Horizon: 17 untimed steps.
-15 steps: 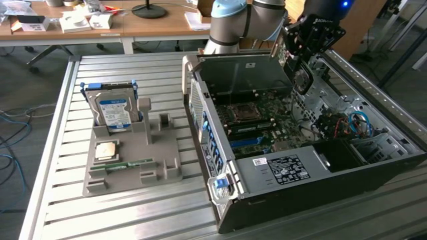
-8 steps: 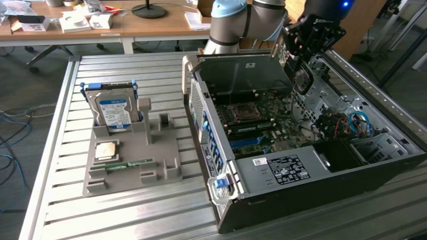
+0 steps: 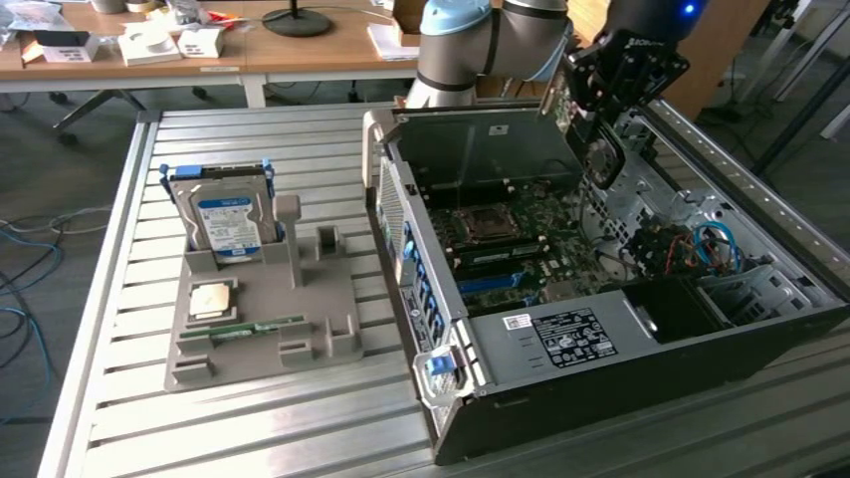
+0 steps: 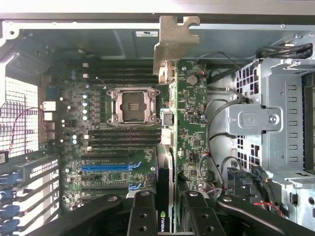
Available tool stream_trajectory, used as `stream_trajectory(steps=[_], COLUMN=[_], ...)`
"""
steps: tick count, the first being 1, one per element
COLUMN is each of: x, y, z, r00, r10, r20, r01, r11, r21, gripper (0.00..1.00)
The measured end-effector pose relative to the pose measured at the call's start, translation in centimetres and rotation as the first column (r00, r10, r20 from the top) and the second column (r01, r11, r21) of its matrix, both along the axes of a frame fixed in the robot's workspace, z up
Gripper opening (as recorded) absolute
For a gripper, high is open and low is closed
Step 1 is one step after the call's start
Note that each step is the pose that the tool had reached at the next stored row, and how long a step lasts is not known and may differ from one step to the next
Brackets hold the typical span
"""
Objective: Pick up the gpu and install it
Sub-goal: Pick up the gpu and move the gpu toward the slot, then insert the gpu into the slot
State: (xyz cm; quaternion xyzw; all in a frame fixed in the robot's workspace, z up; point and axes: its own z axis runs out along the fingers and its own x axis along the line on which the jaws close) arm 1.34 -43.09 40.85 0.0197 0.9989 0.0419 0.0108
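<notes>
Gripper [image 4: 170, 206], upper right of ext. view, is clamping gpu [image 4: 166, 167] edge-on over mobo [image 4: 123, 147]; keeping card vertical & turning it parallel w/ blue slot [image 4: 106, 167] is looking key.

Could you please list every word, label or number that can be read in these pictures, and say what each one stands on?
"NVIDIA", beside a logo, on the gpu in the hand.
Label on the hard drive: too small to read.
White sticker on the case: too small to read.
Small sticker inside the case: blurred.
</notes>
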Motion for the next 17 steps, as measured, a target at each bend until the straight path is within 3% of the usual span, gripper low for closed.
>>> stream_trajectory(steps=[17], x=[0.42], y=[0.00], z=[-0.03], r00=[1.0000], r10=[0.000], r20=[0.0000], r01=[0.000], r11=[1.0000], r21=[0.0000], gripper=[0.26])
